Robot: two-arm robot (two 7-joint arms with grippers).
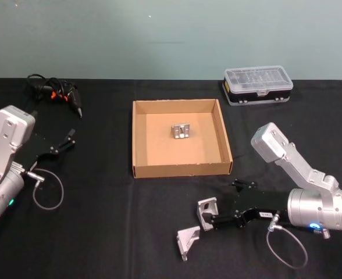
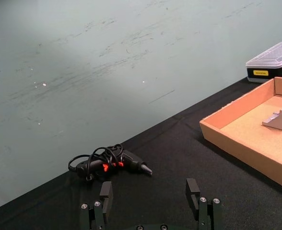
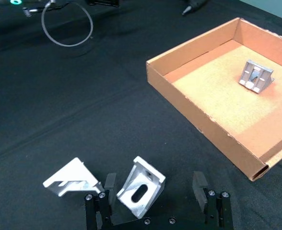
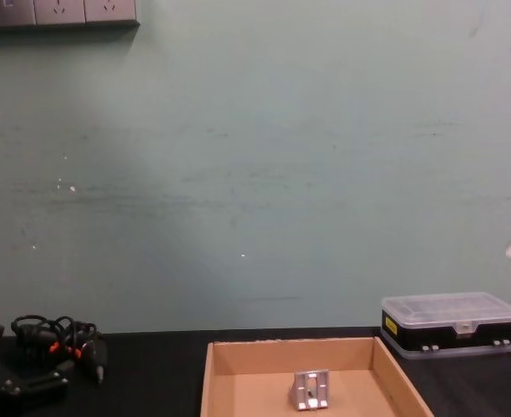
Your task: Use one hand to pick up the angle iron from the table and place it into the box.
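Between the spread fingers of the right gripper (image 3: 154, 184), low over the near part of the table (image 1: 113, 221), an angle iron (image 3: 140, 191) stands tilted on the black top with its slotted face toward the wrist. The jaws are wide open around it and grip nothing. The piece sits closer to one finger than the other, and whether it brushes that finger I cannot tell. Just outside the jaws, on that same finger's side, lies a spare iron (image 3: 69, 178), apart from the first but near enough to get nudged.

Ahead of the jaws and a little to one side is the box (image 3: 198, 112), its low near wall facing the gripper. A boxed iron (image 3: 256, 76) already rests near the middle of its floor.

From where I stand this looks like the grasp step: the gripper is placed and the closing is not yet done. The next move, I'd say, calls for the fingers to close evenly on the angle iron, perhaps after centring so the nearer finger doesn't shove it. Then it needs a lift clear of the spare iron and above the box wall, a carry forward, and a release over bare cardboard.

Well away across the table, the left gripper (image 1: 66, 141) is parked, its jaws open and empty. Beyond those jaws a cable tangle (image 2: 107, 163) lies by the back wall. Farthest off, past the box, sits a clear-lidded case (image 1: 258, 84).
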